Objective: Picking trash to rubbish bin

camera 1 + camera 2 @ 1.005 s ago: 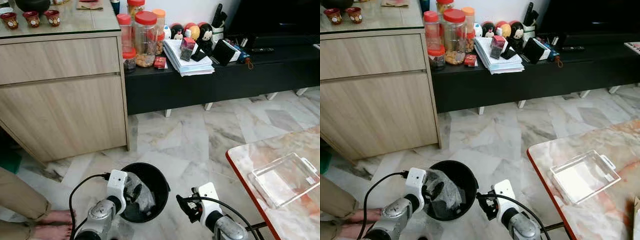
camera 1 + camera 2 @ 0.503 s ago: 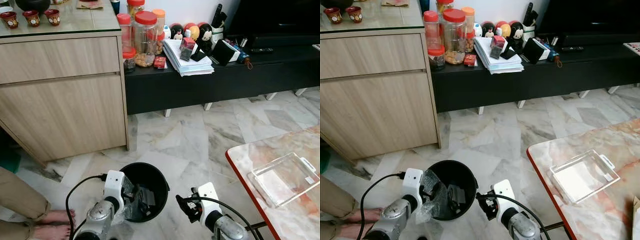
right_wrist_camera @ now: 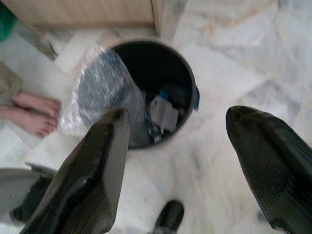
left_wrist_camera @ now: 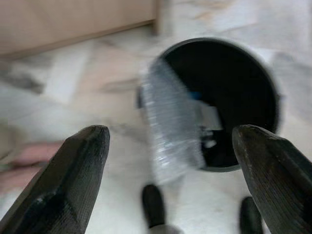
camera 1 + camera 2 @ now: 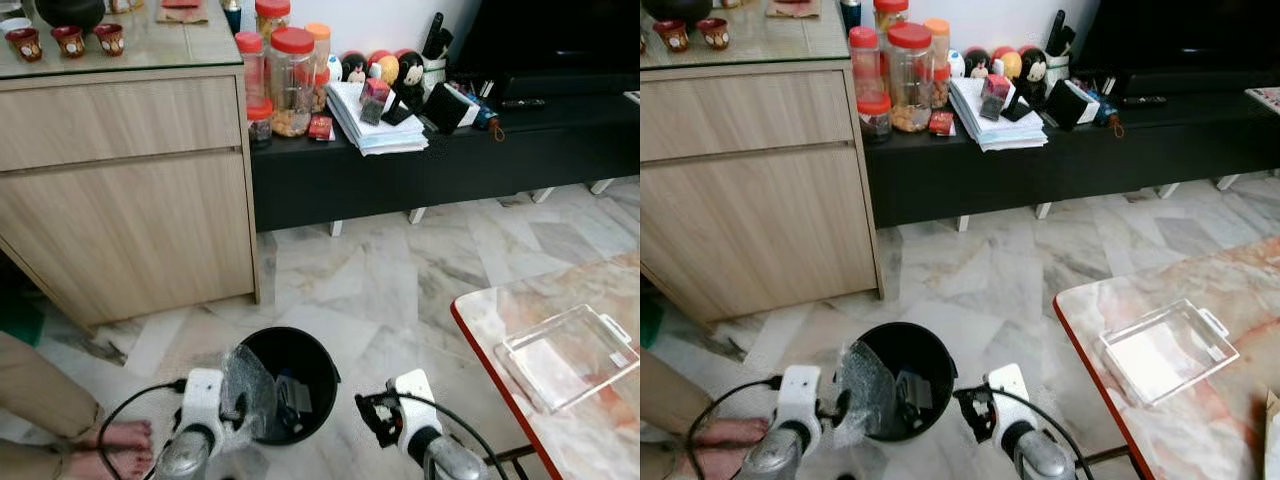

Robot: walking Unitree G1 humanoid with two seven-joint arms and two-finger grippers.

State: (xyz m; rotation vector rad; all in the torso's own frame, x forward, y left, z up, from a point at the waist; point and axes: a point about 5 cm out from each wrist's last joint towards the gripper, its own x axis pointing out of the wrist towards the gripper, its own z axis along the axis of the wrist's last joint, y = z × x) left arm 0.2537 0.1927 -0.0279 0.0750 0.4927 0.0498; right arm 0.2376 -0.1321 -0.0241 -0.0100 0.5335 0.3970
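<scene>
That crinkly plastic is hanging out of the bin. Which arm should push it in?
Probably the left gripper: it sits right beside the clear plastic draped over the bin rim. The right gripper, open, is on the bin's other side.

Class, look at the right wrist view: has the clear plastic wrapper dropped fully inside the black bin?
No: the plastic wrapper drapes over the black bin's rim, mostly outside.

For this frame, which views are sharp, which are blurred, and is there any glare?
Left and right eye views: sharp, evenly lit; faint sheen on the cabinet's glass top and the clear tray. Left wrist view: motion-blurred, the black bin and crinkled plastic smeared. Right wrist view: bin contents readable, the near pincer fingers soft and out of focus.
</scene>
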